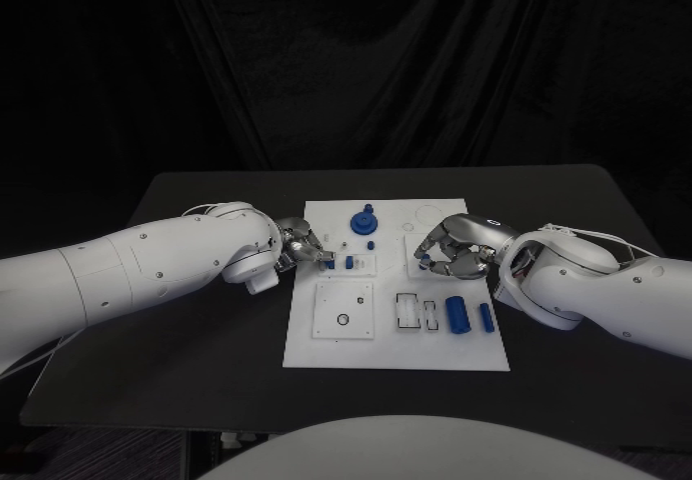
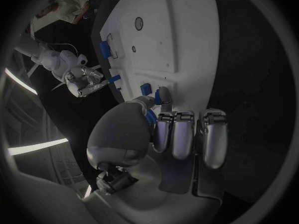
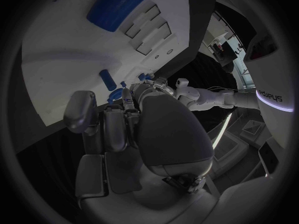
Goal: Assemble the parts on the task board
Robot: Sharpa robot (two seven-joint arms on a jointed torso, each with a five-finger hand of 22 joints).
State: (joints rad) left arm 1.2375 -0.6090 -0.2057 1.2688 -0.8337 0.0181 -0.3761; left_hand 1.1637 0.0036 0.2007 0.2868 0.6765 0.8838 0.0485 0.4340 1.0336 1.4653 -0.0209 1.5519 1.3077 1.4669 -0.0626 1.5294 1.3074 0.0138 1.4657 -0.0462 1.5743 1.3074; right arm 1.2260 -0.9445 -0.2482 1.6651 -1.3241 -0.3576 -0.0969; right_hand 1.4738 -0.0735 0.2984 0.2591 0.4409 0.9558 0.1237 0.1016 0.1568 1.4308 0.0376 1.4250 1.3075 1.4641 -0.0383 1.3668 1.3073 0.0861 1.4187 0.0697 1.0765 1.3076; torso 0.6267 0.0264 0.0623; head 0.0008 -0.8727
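The white task board (image 1: 397, 345) lies mid-table. On it are a round blue knob (image 1: 365, 220), small blue pegs (image 1: 372, 244), a blue cylinder (image 1: 456, 313) and a slim blue bar (image 1: 486, 316). My left hand (image 1: 303, 248) reaches over the board's left edge. Its thumb and fingers (image 2: 163, 127) pinch a small blue part (image 2: 152, 116) down at the board. My right hand (image 1: 454, 250) hovers over the board's upper right with its fingers (image 3: 115, 127) curled in. A blue sliver (image 3: 114, 96) shows beside them; whether it is held is unclear. The cylinder (image 3: 121, 5) lies nearer to me than that hand.
The board has empty rectangular slots (image 1: 418, 312) and a square plate with a small ring (image 1: 343, 319). Bare black table (image 1: 202, 340) runs along both sides of the board. The far table edge meets a dark curtain.
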